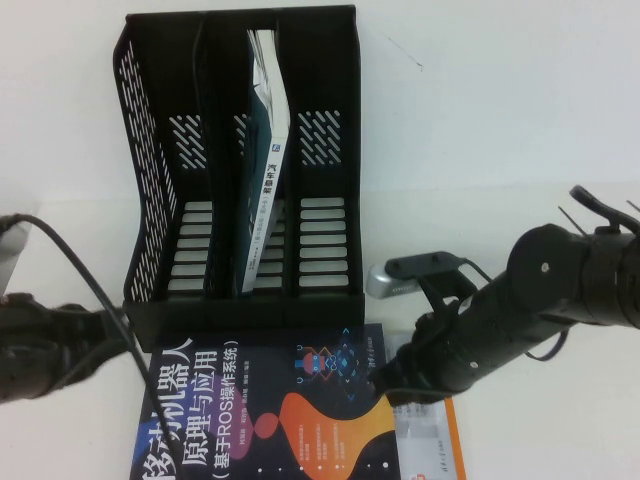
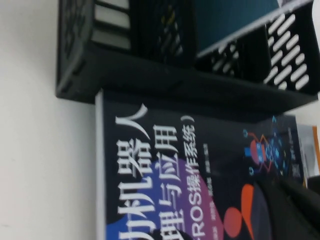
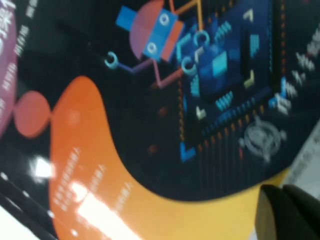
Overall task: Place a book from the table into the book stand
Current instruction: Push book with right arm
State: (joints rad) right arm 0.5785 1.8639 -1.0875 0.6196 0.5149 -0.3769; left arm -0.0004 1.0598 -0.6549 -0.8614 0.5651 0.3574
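Lying flat on the white table [image 1: 520, 120], the book [image 1: 270, 410] sits at the near edge of the scene, its dark cover facing up with big white Chinese lettering and orange and purple shapes. Its far edge is just in front of the base of the book stand [image 1: 150, 200], touching it or very nearly so; I cannot tell which. The stand is a black three-slot rack with perforated sloping sides. Its middle slot holds a thin teal book [image 1: 262, 180] that leans to one side, while the left and right slots show only their slotted vents.

The right gripper [image 1: 395, 385] is down at the book's right edge, near the corner closest to the stand, with the dark arm reaching in from the right. From the right wrist camera a single dark fingertip [image 3: 287, 212] shows against the cover's orange patch, and the jaws are shut and hold nothing. Under that edge an orange-and-white book [image 1: 435, 440] pokes out beside the dark cover.

The left gripper [image 1: 115, 335] hangs at the left, just off the stand's near-left corner and beside the book's left edge. Its jaws are shut and hold nothing.
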